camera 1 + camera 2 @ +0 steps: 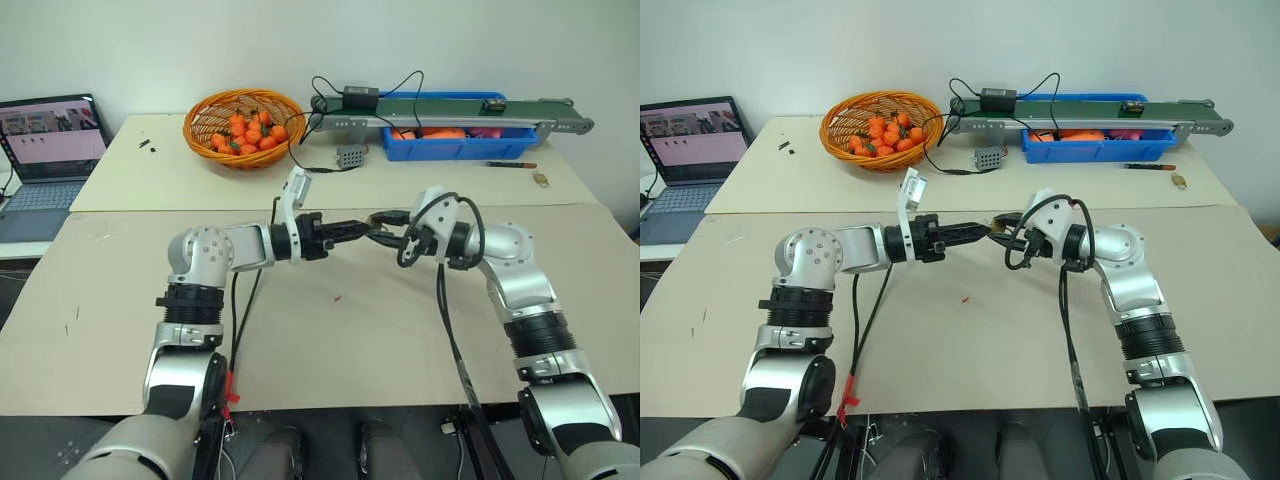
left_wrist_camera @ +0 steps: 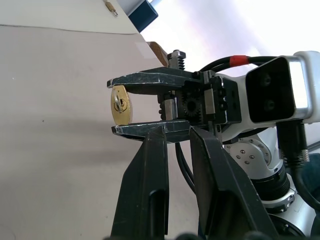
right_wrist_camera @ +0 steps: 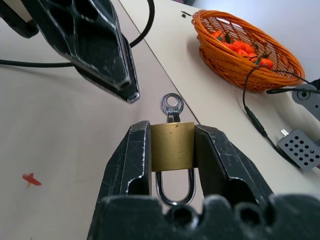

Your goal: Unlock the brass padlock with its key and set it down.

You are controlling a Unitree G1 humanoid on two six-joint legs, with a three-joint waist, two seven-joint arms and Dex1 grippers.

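From the left eye view, your two arms meet tip to tip above the tabletop (image 1: 330, 340): the left end effector (image 1: 362, 229) reaches across toward the right end effector (image 1: 384, 222). The lock itself is too small to make out here.

The left wrist view looks past your left fingers (image 2: 145, 190), which stand close together with only a narrow gap and nothing visible between them, at the right end effector, clamped on the brass padlock (image 2: 120, 105) — its keyway end faces you.

The right wrist view tells you most. The brass padlock sits squeezed between the right fingers (image 3: 132, 160), shackle (image 3: 174, 192) toward the wrist, and the key (image 3: 171, 107) is already seated in the keyway, its round bow sticking out free. The left fingertip (image 3: 122, 82) hangs just beside that bow, apart from it.

So the step in hand is probably pinching the bow. Part the left fingers slightly, line them flat across the bow, close firmly, then roll the wrist about the key's axis — don't pull sideways, or the key may bend or the lock slip.
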